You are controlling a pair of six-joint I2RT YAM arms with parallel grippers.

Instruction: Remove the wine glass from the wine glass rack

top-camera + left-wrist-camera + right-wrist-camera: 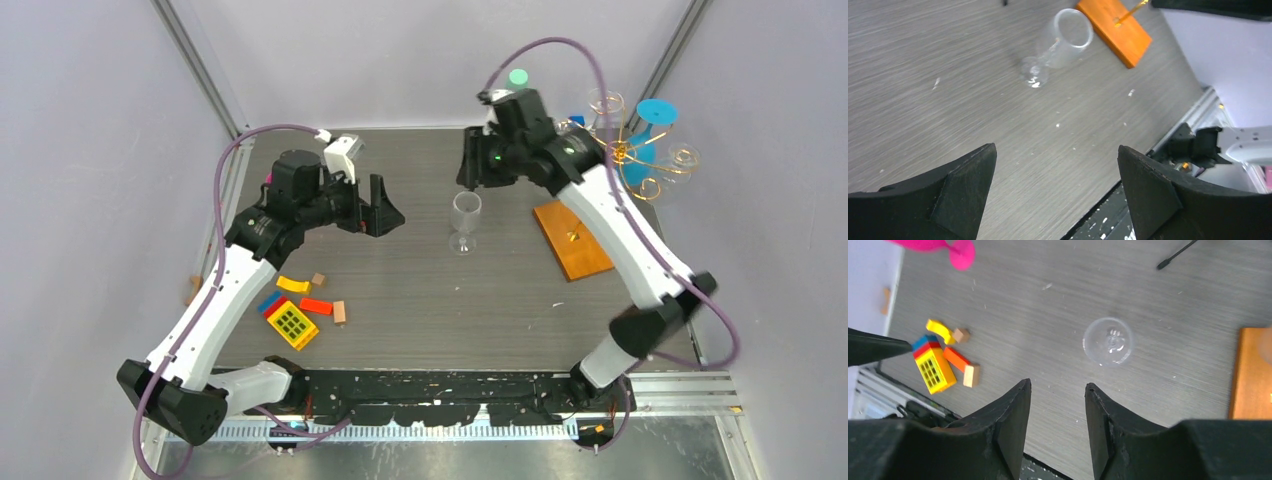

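One wine glass (465, 220) is shown upright on the tabletop (400, 290), apart from the wine glass rack (572, 240), while the right tool (1055, 387) is held above it, partly parted and empty, and the left tool (1055, 150) is spread wide, gripping nothing.

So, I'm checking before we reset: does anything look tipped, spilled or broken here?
Nothing serious. The wine glass stands upright on the table, apart from the wine glass rack, whose wooden base sits askew to the table edges. A few white flecks lie on it.
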